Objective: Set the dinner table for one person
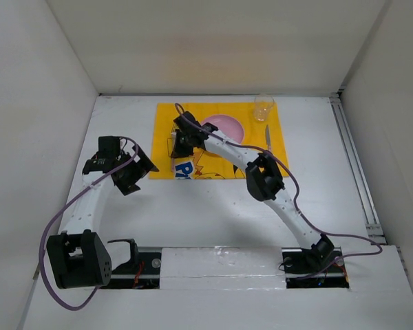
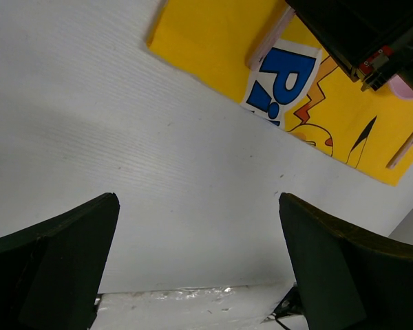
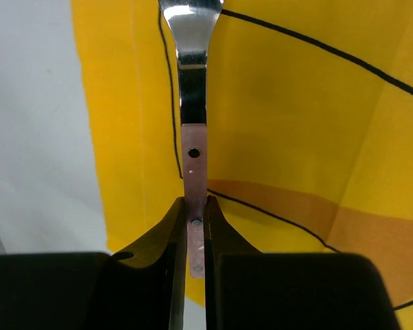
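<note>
The white dinner table [image 1: 213, 213] carries a yellow cartoon-print placemat [image 1: 165, 117] at the back middle. On the mat are a pink plate [image 1: 228, 124], a clear glass [image 1: 263, 108] and a knife [image 1: 267, 135] to the plate's right. My right gripper [image 1: 175, 146] is over the mat's left part, beside the plate. It is shut [image 3: 195, 203] on the pink riveted handle of a metal piece of cutlery [image 3: 193, 103], whose head runs out of view. My left gripper [image 1: 143, 172] hangs wide open [image 2: 196, 199] over bare table left of the mat, holding nothing.
White walls [image 1: 41, 82] close in the table on three sides. A rail [image 1: 354, 165] runs along the right edge. The arm bases stand on a taped strip [image 1: 220, 265] at the near edge. A purple cable [image 1: 51, 234] loops off the left arm.
</note>
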Controlling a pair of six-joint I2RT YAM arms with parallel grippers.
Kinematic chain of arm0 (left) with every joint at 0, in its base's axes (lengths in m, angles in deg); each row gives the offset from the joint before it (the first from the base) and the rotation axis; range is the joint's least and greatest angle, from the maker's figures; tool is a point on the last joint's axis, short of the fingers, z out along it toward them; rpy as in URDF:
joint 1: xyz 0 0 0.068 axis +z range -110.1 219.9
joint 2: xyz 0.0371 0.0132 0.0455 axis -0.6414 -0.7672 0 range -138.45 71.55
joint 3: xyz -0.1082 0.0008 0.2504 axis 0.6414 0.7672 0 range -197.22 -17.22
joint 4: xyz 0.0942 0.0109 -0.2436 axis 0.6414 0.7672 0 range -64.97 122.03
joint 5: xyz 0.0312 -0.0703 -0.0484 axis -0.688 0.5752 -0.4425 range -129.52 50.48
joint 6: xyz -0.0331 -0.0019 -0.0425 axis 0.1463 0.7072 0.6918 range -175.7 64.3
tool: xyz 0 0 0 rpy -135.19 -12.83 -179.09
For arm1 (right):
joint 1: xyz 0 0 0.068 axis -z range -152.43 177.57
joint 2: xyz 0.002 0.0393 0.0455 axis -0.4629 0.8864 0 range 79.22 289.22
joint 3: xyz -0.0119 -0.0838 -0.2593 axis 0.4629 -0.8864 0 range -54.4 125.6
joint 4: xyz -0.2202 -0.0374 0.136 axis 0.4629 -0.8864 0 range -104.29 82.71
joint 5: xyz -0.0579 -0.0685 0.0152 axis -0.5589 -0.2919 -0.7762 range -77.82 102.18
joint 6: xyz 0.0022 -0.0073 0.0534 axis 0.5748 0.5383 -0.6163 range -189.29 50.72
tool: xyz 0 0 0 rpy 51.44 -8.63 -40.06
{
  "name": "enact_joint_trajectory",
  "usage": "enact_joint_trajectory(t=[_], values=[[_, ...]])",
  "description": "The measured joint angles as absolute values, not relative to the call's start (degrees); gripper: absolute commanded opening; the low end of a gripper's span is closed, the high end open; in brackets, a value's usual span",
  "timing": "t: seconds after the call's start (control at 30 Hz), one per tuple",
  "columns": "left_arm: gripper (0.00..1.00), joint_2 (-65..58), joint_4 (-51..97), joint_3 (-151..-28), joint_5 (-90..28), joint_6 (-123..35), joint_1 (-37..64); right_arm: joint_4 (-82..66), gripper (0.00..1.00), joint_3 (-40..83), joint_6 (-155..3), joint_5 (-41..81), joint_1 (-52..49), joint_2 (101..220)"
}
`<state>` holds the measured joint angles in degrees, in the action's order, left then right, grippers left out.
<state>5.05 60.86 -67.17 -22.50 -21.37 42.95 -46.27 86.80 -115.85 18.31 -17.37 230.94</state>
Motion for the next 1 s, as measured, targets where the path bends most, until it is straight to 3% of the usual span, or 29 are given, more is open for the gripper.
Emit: enact_joint_trajectory(t=[0.57,0.77,1.0], values=[[1.00,3.5,60.8,-67.2,-20.3,-24.3,42.9,-46.8,0.00,89.8,-115.6,21.3,-16.5,233.7],[1.00,3.1,60.7,-67.2,-19.9,-24.8,42.9,-47.5,0.04,90.2,-114.5,21.4,-16.4,233.8],[1.00,2.9,60.4,-67.2,-19.3,-25.3,42.9,-47.8,0.17,90.2,-114.1,21.4,-16.4,233.8]])
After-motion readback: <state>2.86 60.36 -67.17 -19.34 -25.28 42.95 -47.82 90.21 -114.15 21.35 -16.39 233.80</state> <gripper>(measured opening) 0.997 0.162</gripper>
